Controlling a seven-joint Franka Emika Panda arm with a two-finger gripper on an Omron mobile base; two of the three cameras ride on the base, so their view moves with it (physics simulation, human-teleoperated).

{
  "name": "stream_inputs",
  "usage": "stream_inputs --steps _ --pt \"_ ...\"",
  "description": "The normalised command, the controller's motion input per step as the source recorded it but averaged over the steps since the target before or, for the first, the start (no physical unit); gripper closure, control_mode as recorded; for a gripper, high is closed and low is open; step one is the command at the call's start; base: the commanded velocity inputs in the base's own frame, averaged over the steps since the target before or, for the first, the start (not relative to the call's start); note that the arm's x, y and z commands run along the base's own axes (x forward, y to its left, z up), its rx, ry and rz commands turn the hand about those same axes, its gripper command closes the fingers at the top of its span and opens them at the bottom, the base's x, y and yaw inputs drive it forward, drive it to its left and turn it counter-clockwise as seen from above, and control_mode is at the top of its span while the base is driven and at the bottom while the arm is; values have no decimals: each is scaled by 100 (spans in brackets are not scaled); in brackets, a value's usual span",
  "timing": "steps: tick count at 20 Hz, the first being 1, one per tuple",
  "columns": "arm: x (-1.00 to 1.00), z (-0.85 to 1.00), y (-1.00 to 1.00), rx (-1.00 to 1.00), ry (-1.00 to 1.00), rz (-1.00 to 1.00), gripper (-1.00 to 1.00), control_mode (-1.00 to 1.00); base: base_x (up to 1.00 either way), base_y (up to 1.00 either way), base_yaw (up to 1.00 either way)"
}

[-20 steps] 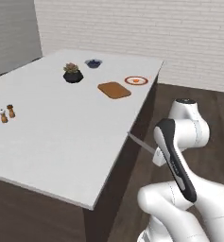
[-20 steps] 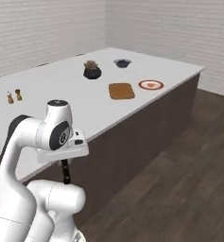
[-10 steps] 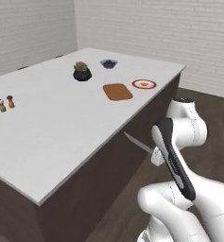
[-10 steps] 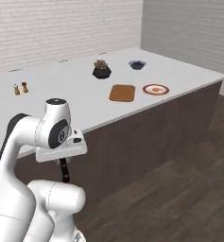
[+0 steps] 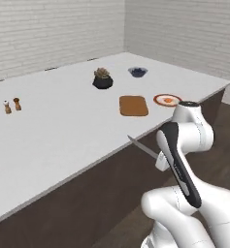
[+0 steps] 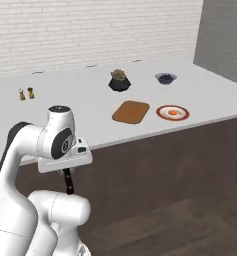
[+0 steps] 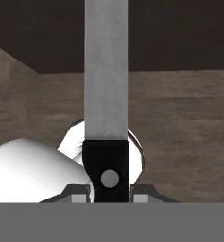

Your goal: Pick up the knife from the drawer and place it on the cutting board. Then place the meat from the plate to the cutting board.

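Gripping knife (image 7: 106, 71) handle, gripper (image 7: 110, 193) below counter edge

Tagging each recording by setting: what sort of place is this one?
Most likely a rendered kitchen: a long white counter before brick walls carries a cutting board, a plate with the meat, and the gripper holds a knife.

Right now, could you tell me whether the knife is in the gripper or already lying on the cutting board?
In the gripper: the fingers clamp the knife by its black handle. The cutting board is bare.
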Motion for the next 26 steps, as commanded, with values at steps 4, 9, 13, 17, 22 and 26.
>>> stream_inputs --steps 4,9,13,17,22,26 --pt "0 0 0 0 0 0 100 100 43 -100 40" --pt "0 0 0 0 0 0 100 100 41 -100 37" --pt "0 0 0 0 0 0 100 100 43 -100 36" --pt "0 0 0 0 0 0 100 100 41 -83 39" --pt "0 0 0 0 0 0 100 100 38 -36 42" --pt "0 0 0 0 0 0 100 100 17 -27 34"
